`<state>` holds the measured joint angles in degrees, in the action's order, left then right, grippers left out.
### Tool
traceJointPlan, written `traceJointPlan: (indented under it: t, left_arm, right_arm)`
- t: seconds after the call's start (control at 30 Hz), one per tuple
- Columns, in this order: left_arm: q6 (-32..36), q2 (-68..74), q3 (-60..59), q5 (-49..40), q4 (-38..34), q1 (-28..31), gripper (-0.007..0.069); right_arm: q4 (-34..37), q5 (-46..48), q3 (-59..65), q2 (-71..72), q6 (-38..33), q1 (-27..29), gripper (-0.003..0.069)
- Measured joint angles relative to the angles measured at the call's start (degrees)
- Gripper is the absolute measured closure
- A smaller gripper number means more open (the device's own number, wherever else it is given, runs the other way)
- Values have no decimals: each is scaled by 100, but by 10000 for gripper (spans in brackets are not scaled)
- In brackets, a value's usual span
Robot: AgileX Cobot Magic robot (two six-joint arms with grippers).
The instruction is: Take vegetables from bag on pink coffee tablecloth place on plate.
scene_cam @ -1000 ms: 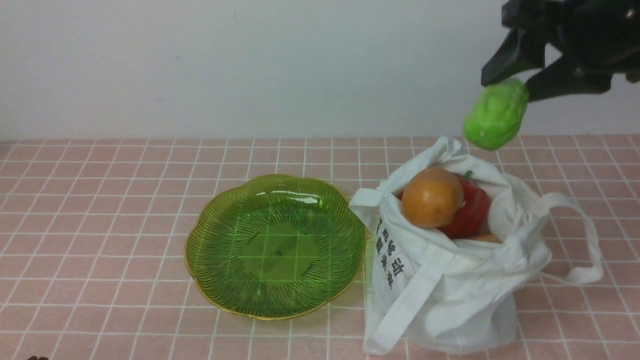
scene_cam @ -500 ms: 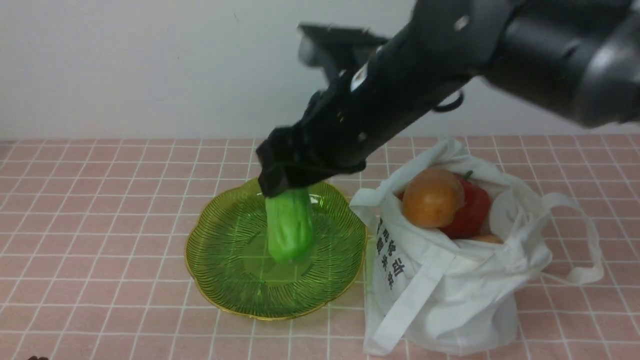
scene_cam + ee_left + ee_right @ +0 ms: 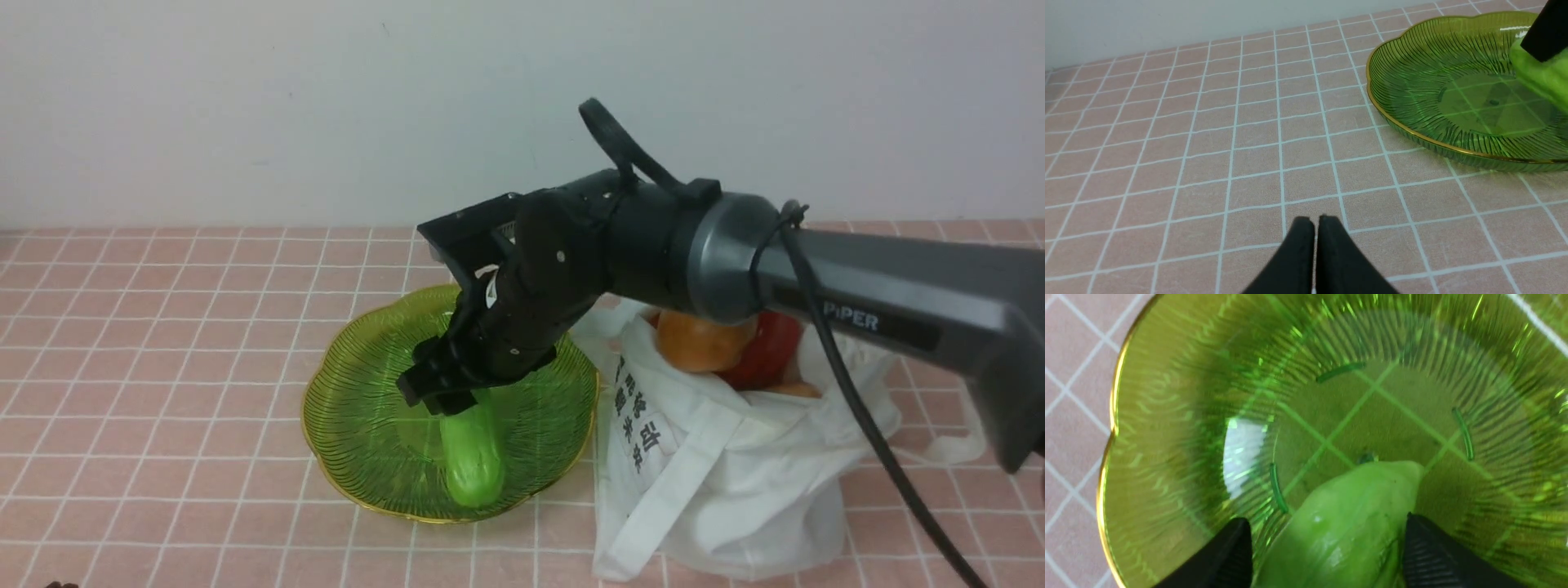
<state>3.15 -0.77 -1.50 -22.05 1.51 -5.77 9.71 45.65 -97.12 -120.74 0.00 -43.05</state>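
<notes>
My right gripper (image 3: 447,402) is opening around the bright-green cucumber (image 3: 472,459) to release it in the green plate (image 3: 359,425), its free end at the plate's floor. In the right wrist view the cucumber (image 3: 1347,526) fills the gap between my fingers (image 3: 1325,522) over the ribbed plate (image 3: 1167,416). The white bag (image 3: 735,490) stands right of the plate with the orange-brown piece (image 3: 694,345) and the red pepper (image 3: 774,351) in its mouth, partly hidden by my arm. My left gripper (image 3: 1314,221) is shut and empty, low over the pink tablecloth (image 3: 1208,122).
The plate (image 3: 1412,81) and cucumber (image 3: 1541,77) also show in the left wrist view. The bag's strap handles (image 3: 939,447) trail right on the cloth. A pale wall runs along the table's far edge.
My right arm carried the cucumber from above the bag leftward and down into the plate, and it now sits lower and nearer the plate's front rim.
</notes>
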Motion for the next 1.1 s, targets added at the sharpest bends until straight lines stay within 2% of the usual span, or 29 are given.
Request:
traceJointPlan:
  t: [0.17, 0.27, 0.33, 0.4, 0.47, 0.5, 0.53, 0.57, 0.6, 0.63, 0.7, 0.77, 0.9, 1.0, 1.07, 1.1]
  left_arm:
    - [0, 0, 0, 0, 0, 0, 629]
    - [0, 0, 0, 0, 0, 0, 629]
    - [0, 0, 0, 0, 0, 0, 629]
    - [0, 0, 0, 0, 0, 0, 629]
    - [0, 0, 0, 0, 0, 0, 629]
    - [0, 0, 0, 0, 0, 0, 629]
    - [0, 0, 0, 0, 0, 0, 629]
    - [0, 0, 0, 0, 0, 0, 629]
    - [0, 0, 0, 0, 0, 0, 629]
    - [0, 0, 0, 0, 0, 0, 629]
    - [0, 0, 0, 0, 0, 0, 629]
    - [0, 0, 0, 0, 0, 0, 629]
    - [0, 0, 0, 0, 0, 0, 629]
    - [0, 0, 0, 0, 0, 0, 629]
    - [0, 0, 0, 0, 0, 0, 629]
    - [0, 0, 0, 0, 0, 0, 629]
  right_arm:
    - [-158, 177, -271, 0, 0, -6, -6]
    - [-401, 626, -607, 20, 78, -6, -18]
    - [-641, 1013, -854, 86, 222, -6, 1]
    - [-1111, 1616, -1243, 284, 454, -9, 80]
    - [-1735, 2214, -1628, 620, 642, -9, 215]
    - [-1848, 2288, -1685, 657, 672, -9, 230]
    - [-2299, 2457, -1858, 1019, 787, -9, 369]
    - [-2407, 2478, -1885, 1064, 808, -9, 385]
    - [-2735, 2523, -1921, 1398, 913, -9, 498]
    - [-2898, 2560, -1921, 1665, 1009, -9, 566]
    - [-3055, 2597, -1875, 2174, 1175, -9, 633]
    - [-3105, 2610, -1714, 2873, 1356, -9, 662]
    - [-2937, 2636, -970, 4348, 1778, -9, 673]
    - [-2737, 2606, -225, 5263, 1842, -9, 673]
    - [-2541, 2001, 1000, 6486, 1902, -9, 673]
    - [-2510, 1936, 1213, 6573, 1917, -9, 673]
